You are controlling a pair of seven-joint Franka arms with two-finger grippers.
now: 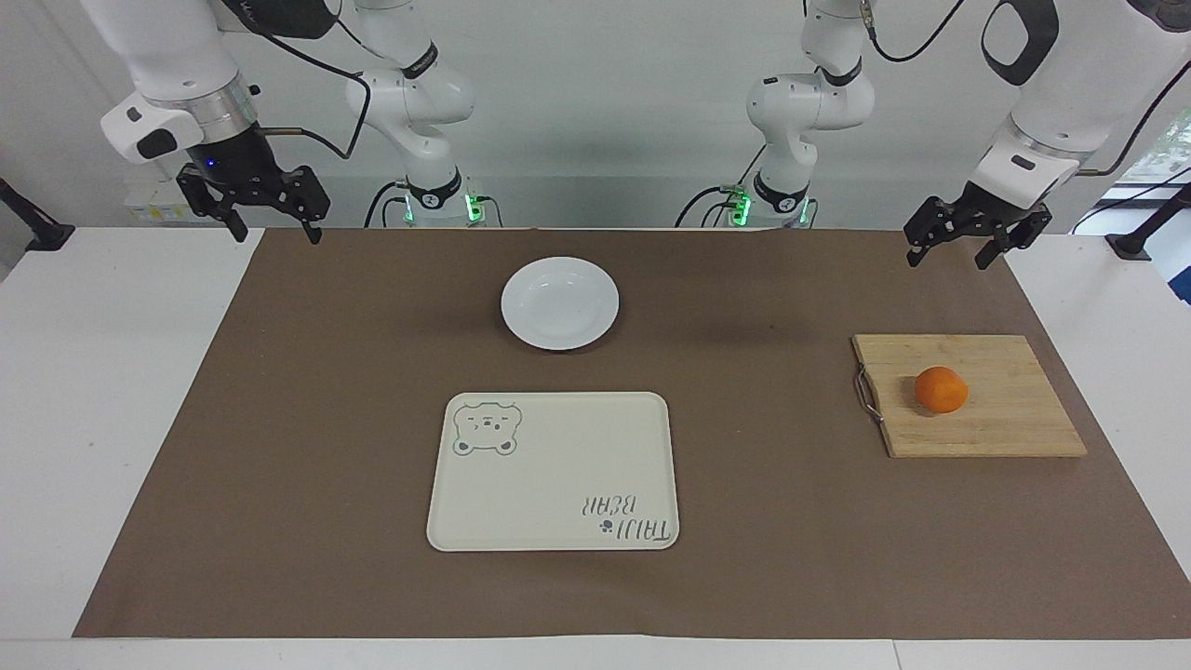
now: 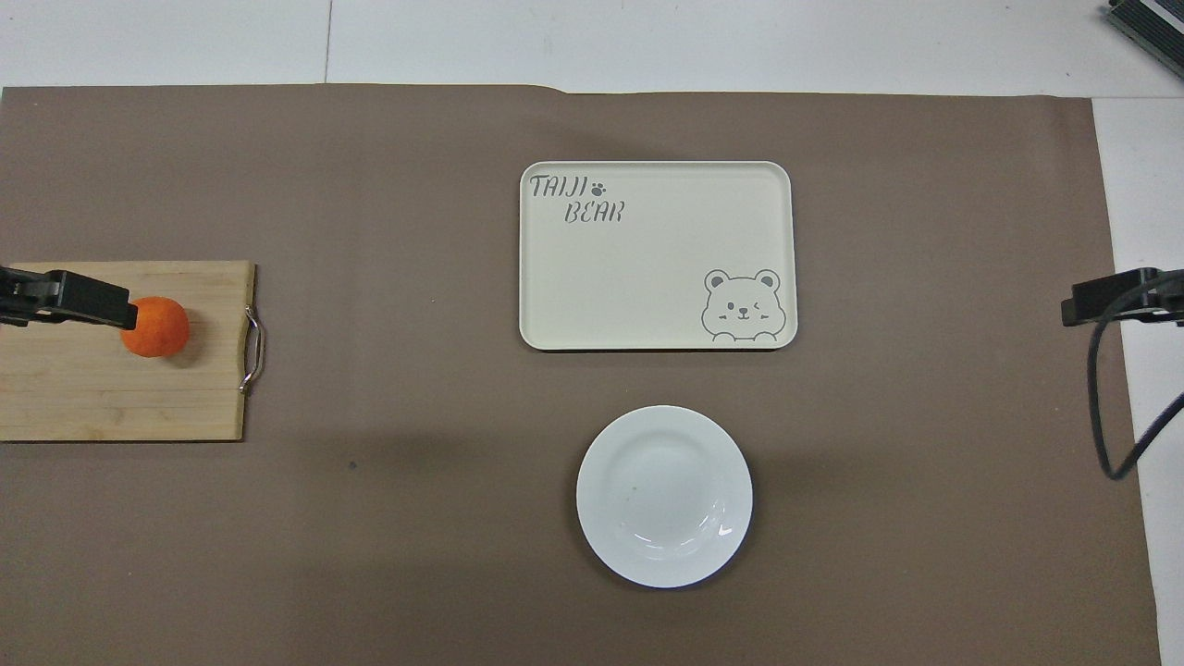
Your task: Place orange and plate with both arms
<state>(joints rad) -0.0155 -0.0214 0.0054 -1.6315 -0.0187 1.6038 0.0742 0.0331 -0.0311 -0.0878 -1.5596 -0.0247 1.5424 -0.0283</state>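
Note:
The orange (image 1: 941,389) lies on a wooden cutting board (image 1: 1010,423) toward the left arm's end of the table; it also shows in the overhead view (image 2: 155,326). The white plate (image 1: 559,302) sits empty on the brown mat, nearer to the robots than the tray, and also shows in the overhead view (image 2: 664,496). My left gripper (image 1: 949,261) hangs open and empty, high above the cutting board's side of the mat, well clear of the orange. My right gripper (image 1: 277,234) hangs open and empty, raised over the mat's side at the right arm's end, and waits.
A cream rectangular tray with a bear drawing (image 1: 554,470) lies empty, farther from the robots than the plate. The cutting board has a metal handle (image 1: 866,395) on its edge toward the plate. A brown mat (image 1: 326,419) covers most of the white table.

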